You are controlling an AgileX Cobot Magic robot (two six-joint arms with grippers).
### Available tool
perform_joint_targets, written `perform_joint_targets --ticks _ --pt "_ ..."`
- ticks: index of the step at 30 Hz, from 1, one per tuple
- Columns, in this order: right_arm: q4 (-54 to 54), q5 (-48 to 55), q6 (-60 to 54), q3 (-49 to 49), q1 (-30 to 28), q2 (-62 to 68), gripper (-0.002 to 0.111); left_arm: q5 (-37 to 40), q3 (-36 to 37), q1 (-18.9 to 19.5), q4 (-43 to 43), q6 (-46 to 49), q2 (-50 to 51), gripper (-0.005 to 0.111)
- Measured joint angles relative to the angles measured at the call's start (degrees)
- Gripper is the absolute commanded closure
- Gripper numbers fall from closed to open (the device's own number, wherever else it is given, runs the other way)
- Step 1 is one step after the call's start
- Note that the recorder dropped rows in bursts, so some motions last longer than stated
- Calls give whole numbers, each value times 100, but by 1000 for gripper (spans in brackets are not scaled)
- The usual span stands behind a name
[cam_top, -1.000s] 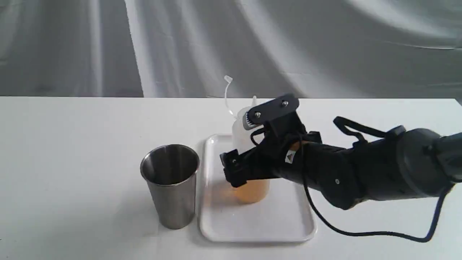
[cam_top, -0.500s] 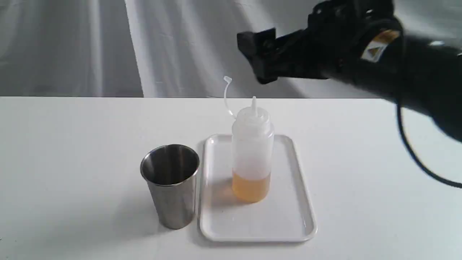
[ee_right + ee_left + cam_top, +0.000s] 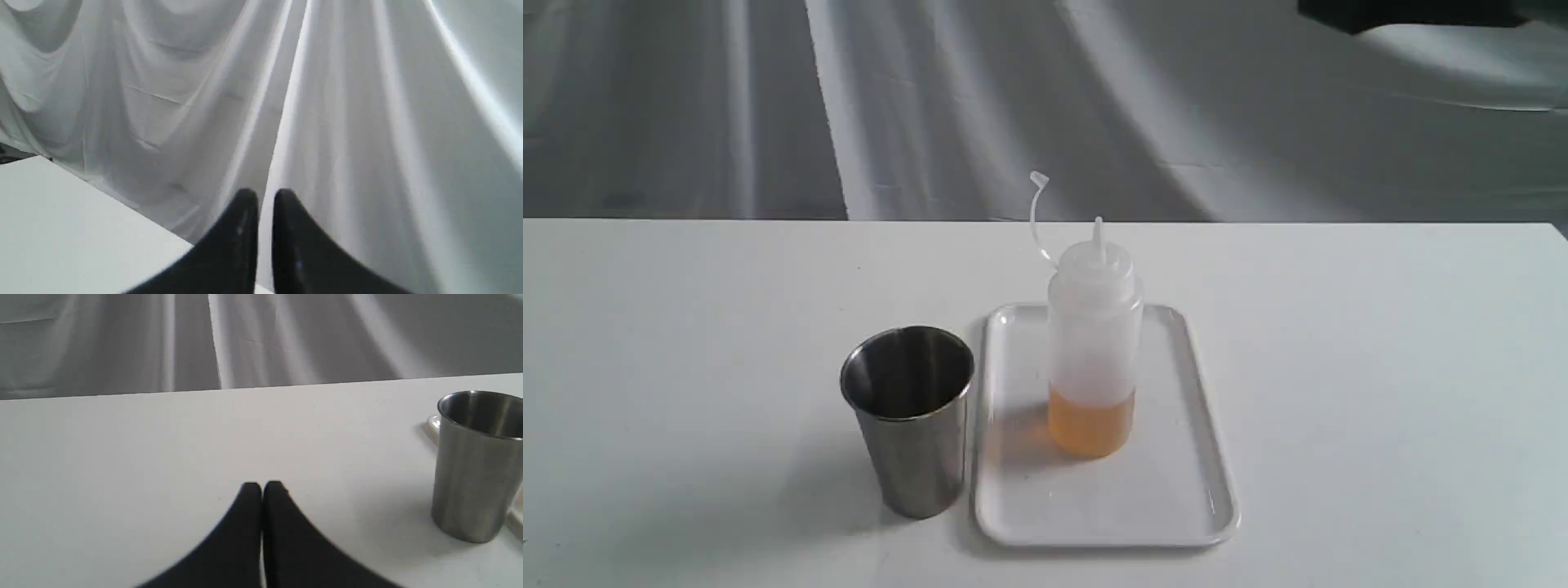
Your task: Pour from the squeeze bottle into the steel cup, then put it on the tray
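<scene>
Three items sit on a plain white tabletop (image 3: pixel 686 327), with a draped grey-white cloth backdrop (image 3: pixel 931 98) behind. Squeeze bottle (image 3: pixel 1093 343) stands upright on tray (image 3: pixel 1176 498), amber liquid low inside. Steel cup (image 3: pixel 911 425) stands just beside the tray. Left jaws clenched, empty, low over tabletop. Right jaws nearly together, empty, facing backdrop.

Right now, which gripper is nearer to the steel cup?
Left. The left gripper is low over the table, with the steel cup standing near it. The right gripper is raised high, facing the curtain, far from the cup.
</scene>
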Motion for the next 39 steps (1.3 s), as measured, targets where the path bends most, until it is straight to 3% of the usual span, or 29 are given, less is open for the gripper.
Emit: perform_joint_targets --ticks 19,30,35,39 --pt "-98 531 21 387 0 -391 108 0 0 0 0 0 0 107" --pt "-98 -159 21 392 0 -452 108 0 0 0 0 0 0 107" --pt "-98 -136 21 461 -254 -818 108 0 0 0 0 0 0 107" --pt "-98 -136 21 731 -771 -1291 108 0 0 0 0 0 0 107"
